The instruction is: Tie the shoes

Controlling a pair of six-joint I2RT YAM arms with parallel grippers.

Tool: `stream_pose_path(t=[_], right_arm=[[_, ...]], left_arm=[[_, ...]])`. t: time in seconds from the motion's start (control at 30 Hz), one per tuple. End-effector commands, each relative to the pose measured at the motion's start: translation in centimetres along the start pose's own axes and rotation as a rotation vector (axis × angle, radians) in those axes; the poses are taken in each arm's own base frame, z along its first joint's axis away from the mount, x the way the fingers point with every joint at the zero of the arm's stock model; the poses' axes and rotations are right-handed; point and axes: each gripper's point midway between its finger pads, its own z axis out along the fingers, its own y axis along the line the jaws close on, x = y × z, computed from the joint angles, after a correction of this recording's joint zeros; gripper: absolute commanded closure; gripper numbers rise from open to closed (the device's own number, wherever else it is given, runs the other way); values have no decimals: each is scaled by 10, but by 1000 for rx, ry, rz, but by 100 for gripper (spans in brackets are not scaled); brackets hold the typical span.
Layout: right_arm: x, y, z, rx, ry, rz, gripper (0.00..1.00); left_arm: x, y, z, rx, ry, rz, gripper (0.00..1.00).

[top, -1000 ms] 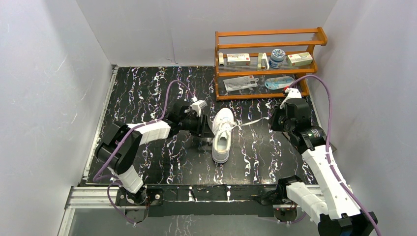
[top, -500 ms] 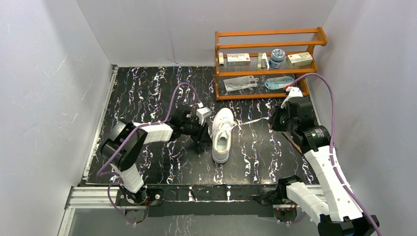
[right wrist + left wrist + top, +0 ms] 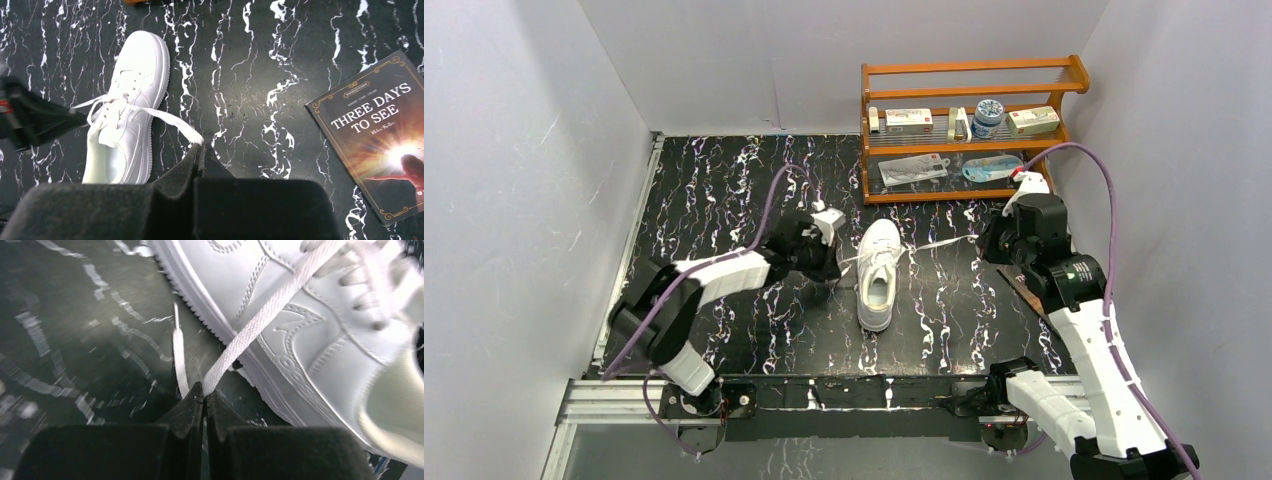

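Sneaker (image 3: 877,275): showing white all over, sole and embossed side panel alike
Laces (image 3: 260,320): showing the same white
Table (image 3: 724,190): showing black, with white marble veins running across it
Rack (image 3: 969,72): showing orange-brown wood
Boxes (image 3: 909,120): showing white with green marks
Book (image 3: 380,135): showing a dark cover, a gold ornamental border, white title lettering and an orange glow at one corner
Cables (image 3: 1111,230): showing purple
Arms (image 3: 724,272): showing white shells over black joints
Left gripper (image 3: 204,392) and right gripper (image 3: 200,150): showing black
Walls (image 3: 514,180): showing pale grey
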Motion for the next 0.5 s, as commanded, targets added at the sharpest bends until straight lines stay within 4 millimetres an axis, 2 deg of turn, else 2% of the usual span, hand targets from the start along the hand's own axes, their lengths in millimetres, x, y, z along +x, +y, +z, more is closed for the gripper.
stream_pose_path(t=[0.0,0.13,0.23,0.37,0.47], right_arm=[[-24,-4,-13,25,-102,-17,100],[-22,-9,-6,54,-103,-21,100],[-19,-29,-5,166,-114,36,100],[-20,-47,-6,269,-153,69,100],[-13,-59,3,338,-112,46,100]], left_arm=[[-24,5,-70,-226,-88,-81,100],[-39,1,-114,-314,-133,-102,100],[-36,7,-138,-412,-121,-152,100],[-23,8,-155,-468,-103,-243,100],[-19,8,-160,-492,-122,-320,100]])
